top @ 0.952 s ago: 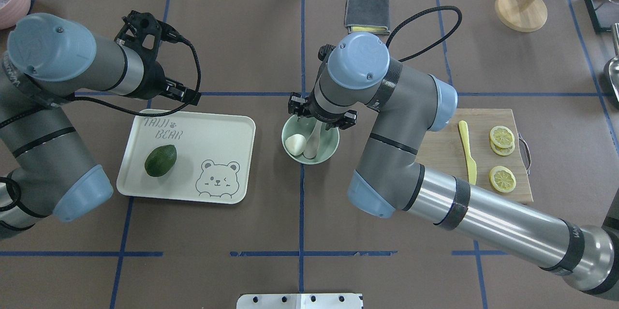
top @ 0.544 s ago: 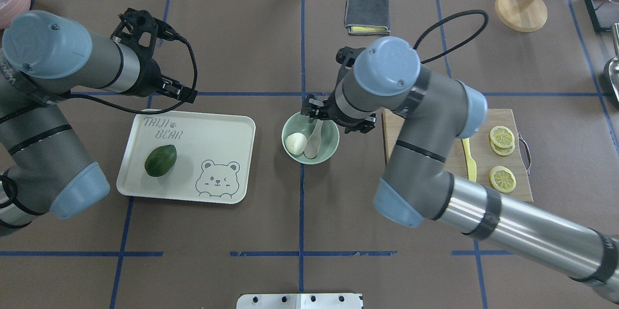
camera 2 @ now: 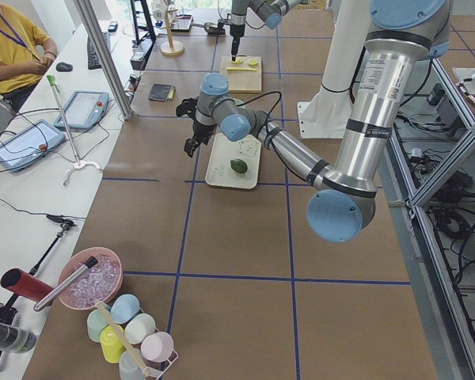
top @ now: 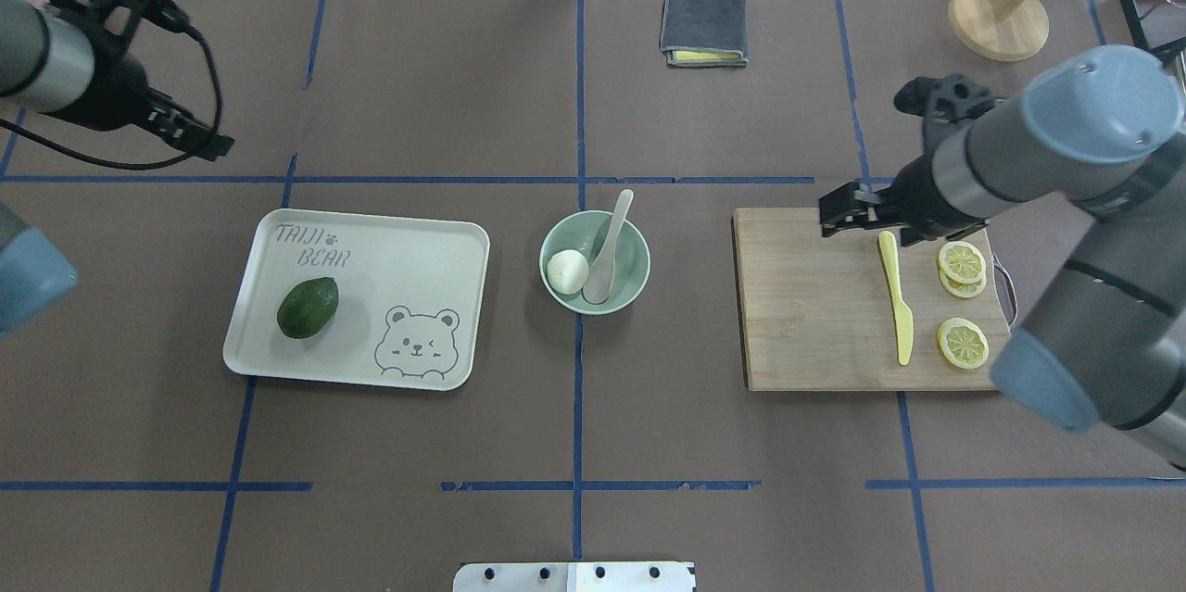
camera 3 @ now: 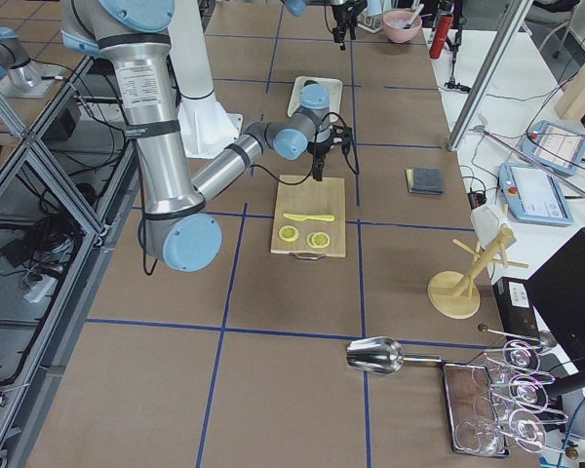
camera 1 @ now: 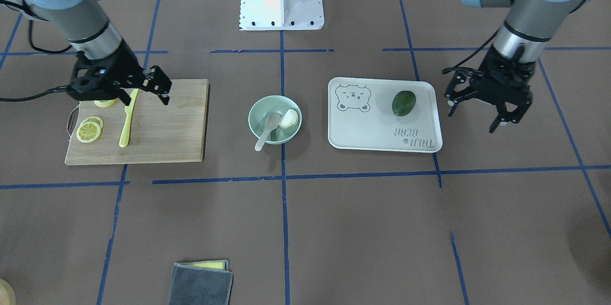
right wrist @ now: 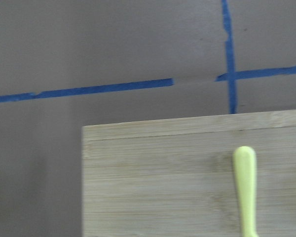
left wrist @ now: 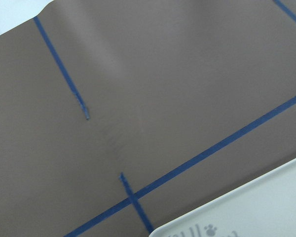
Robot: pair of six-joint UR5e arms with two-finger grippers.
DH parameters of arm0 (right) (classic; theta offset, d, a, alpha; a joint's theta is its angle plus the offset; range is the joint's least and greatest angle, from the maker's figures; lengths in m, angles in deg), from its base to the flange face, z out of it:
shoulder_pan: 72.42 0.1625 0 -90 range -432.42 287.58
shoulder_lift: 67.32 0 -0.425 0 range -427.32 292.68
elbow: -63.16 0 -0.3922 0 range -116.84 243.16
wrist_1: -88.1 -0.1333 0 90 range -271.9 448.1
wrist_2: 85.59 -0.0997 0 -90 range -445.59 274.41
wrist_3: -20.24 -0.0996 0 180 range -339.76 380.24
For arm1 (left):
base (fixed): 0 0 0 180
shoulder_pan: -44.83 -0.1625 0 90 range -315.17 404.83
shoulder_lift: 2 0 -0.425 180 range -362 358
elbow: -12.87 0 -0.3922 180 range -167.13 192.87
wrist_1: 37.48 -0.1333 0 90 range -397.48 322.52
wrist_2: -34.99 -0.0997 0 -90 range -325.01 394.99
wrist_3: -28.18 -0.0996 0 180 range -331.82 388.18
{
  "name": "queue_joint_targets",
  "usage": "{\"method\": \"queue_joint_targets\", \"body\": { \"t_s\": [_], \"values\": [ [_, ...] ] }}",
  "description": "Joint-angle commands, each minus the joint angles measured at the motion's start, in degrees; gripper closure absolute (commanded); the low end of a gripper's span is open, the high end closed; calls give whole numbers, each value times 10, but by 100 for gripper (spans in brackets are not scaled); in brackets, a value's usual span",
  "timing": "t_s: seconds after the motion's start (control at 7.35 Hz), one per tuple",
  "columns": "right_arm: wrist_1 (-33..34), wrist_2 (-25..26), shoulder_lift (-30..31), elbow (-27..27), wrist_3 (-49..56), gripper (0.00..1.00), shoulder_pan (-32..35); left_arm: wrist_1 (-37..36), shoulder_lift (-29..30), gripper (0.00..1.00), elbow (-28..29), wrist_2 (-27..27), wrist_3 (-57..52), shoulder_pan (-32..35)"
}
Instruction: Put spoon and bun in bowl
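The pale mint-green bowl [top: 639,272] sits at the table's middle. The white bun [top: 566,270] lies in its left half. The off-white spoon [top: 610,249] rests in it beside the bun, scoop down, its handle leaning over the far rim. Both also show in the front view: bowl [camera 1: 261,104], bun [camera 1: 289,118], spoon [camera 1: 266,129]. My right gripper [camera 1: 145,96] hangs open and empty over the cutting board's far edge, well right of the bowl. My left gripper [camera 1: 473,117] hangs open and empty past the tray's left side.
A cream bear-printed tray [top: 408,245] with a dark green avocado [top: 308,307] lies left of the bowl. A wooden cutting board [top: 806,314] on the right carries a yellow knife [top: 896,296] and lemon slices [top: 962,344]. A grey cloth [top: 704,27] lies at the far middle.
My right arm has drawn back from over the bowl to the right, to the cutting board. My left arm has swung away to the far left. The spoon and bun stay in the bowl.
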Motion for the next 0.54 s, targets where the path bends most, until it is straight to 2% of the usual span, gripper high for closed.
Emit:
{"method": "queue_joint_targets", "body": {
  "t_s": [0.0,0.14,0.27,0.41],
  "values": [
    [6,-87,107,-1,233,0,139,0,-61,1,41,77,-135,115],
    [7,-100,143,15,339,0,191,7,-95,1,77,124,-207,177],
    [5,-105,164,36,413,0,229,9,-99,0,122,138,-297,232],
    [5,-137,180,75,504,0,288,7,-121,0,150,154,-312,262]
  ]
}}
